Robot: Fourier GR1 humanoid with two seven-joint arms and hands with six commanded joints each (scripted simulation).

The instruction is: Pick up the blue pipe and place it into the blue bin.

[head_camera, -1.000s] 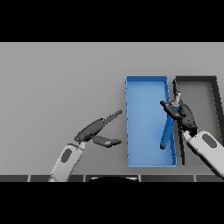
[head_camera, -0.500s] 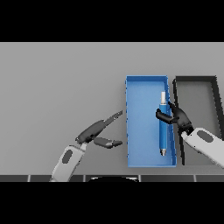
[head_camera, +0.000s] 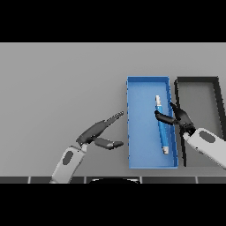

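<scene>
The blue pipe [head_camera: 161, 127] lies lengthwise in the right half of the blue bin [head_camera: 141, 132], its pale tip toward the near end. My right hand [head_camera: 180, 118] hangs over the bin's right wall, fingers spread apart. One dark finger [head_camera: 164, 118] reaches across the pipe's middle, but nothing is curled round the pipe. Left of the bin, my left hand [head_camera: 95, 131] hovers over the grey table, open, its fingers straight and pointing toward the bin and the thumb held apart.
A black bin [head_camera: 196, 81] stands directly to the right of the blue one, its near part hidden by my right forearm [head_camera: 207, 143]. Bare grey table [head_camera: 57, 88] stretches to the left and back.
The pipe went from tilted in my right hand to lying flat in the blue bin. My right hand's fingers have spread off it. The left hand barely moved.
</scene>
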